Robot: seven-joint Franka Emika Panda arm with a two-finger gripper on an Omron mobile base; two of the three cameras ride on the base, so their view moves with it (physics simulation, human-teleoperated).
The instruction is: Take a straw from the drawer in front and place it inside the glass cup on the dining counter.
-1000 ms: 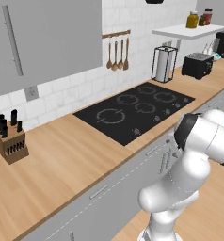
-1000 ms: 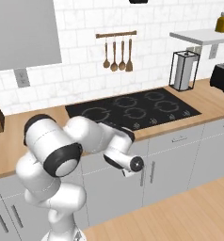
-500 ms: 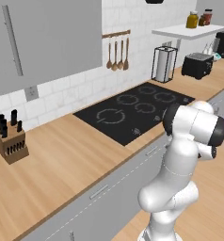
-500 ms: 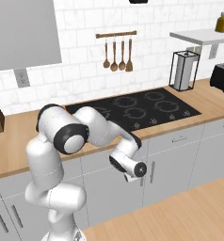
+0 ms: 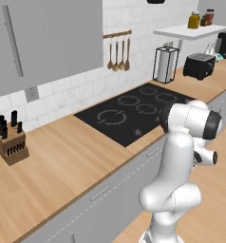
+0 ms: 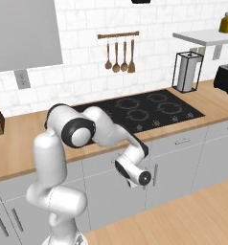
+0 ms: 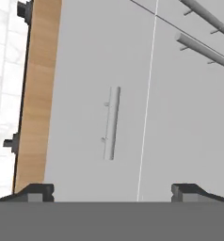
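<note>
Fingers [image 7: 114, 190] set wide apart, nothing between them, the two dark tips at either side of the hand view with a grey drawer front [image 7: 100, 117] facing them. A short bar handle [image 7: 111, 123] sits on that front, roughly centred between the tips but apart from them. View is rolled: the wooden edge of the bench [image 7: 38, 94] runs along the left side, white tile beyond it. A thin seam separates this front from the next two grey doors, which carry one longer bar handle each near the upper right.

From the right base view, the arm reaches down and forward from its shoulder, with the hand [image 6: 133, 173] held low in front of the grey cabinet fronts, below the bench [image 6: 20, 139] edge and under the left part of the black cooktop [image 6: 140, 109]. From the left base view, the hand [image 5: 205, 156] hangs off the forearm beside the bench front, fingers hidden behind the arm.

On the bench: knife block [image 5: 9, 142] well to the left, paper towel holder [image 6: 187, 72] right of the cooktop, toaster [image 5: 199, 65] further right. Wooden spoons [image 6: 119, 57] hang on a wall rail above the cooktop. Jars [image 5: 194, 20] stand on a white shelf.

Every drawer in sight is closed.
</note>
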